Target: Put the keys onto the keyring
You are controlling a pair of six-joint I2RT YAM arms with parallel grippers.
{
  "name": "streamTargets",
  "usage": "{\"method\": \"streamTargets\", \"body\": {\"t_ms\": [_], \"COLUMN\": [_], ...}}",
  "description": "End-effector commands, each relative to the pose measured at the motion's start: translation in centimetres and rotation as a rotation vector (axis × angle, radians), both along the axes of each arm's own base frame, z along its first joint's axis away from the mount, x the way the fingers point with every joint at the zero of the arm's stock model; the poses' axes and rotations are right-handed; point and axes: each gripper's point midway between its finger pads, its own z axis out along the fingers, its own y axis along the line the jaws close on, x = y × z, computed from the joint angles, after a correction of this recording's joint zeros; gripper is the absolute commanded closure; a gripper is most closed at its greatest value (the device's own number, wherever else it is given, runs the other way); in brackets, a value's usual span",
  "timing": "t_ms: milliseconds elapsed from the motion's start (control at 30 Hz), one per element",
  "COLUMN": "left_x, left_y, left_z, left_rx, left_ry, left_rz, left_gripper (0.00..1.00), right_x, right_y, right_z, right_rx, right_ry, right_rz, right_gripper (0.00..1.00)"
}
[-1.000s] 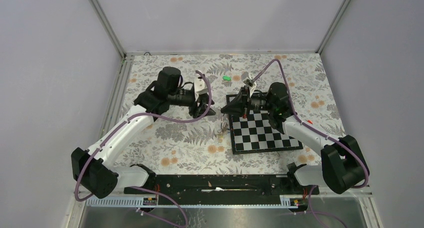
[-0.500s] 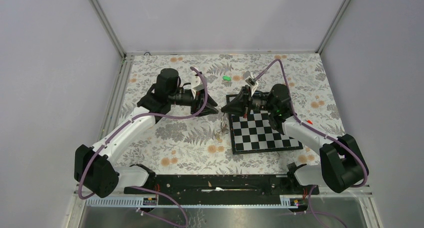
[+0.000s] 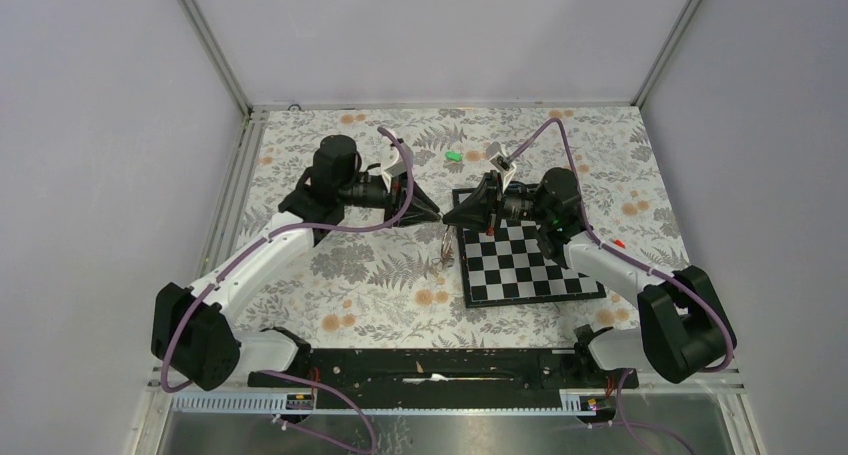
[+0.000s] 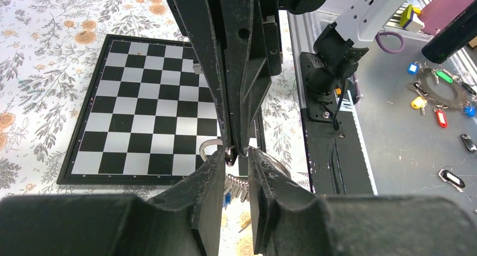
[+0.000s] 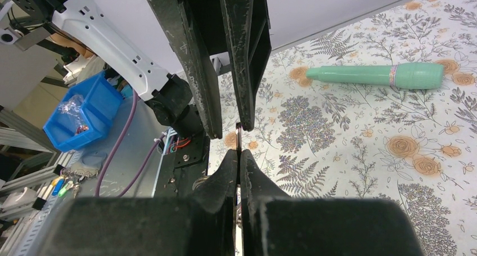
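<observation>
My right gripper (image 3: 448,218) (image 5: 238,153) is shut on the thin silvery keyring (image 3: 446,247) (image 5: 238,133). The ring's small keys (image 4: 236,186) dangle below it over the chessboard's left edge. My left gripper (image 3: 436,216) (image 4: 237,155) meets it tip to tip. Its jaws stand narrowly open on either side of the right gripper's tip, with the ring's loop (image 4: 207,146) just beside them. A small dark shiny piece sits at that tip; I cannot tell what it is. A green-headed key (image 3: 453,156) lies alone on the floral cloth behind both grippers.
The chessboard (image 3: 530,267) (image 4: 140,115) lies under the right arm. A teal pen-like stick (image 5: 374,76) rests on the cloth beyond the left gripper. A small red piece (image 3: 619,243) lies right of the board.
My left gripper has slid right until its tip meets the right gripper's, and its jaws have narrowed. The right gripper and the hanging keyring have stayed put.
</observation>
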Motion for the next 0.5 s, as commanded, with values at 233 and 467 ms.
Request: {"method": "streamTargets", "body": {"t_ms": [233,467], "left_x": [0.08,-0.08], "left_y": [-0.31,-0.28], "left_z": [0.29,0.09], "left_rx": [-0.042,-0.043], "left_ry": [-0.001,0.006], "left_rz": [-0.035,-0.045], "left_gripper": [0.71,0.79], "right_x": [0.25,0.32], "right_y": [-0.09,-0.11], "right_z": [1.33,1.37], "right_rx": [0.035,0.036], "right_ry": [-0.062,-0.062], "right_rz": [-0.005,-0.008], "right_gripper": [1.0,1.0]}}
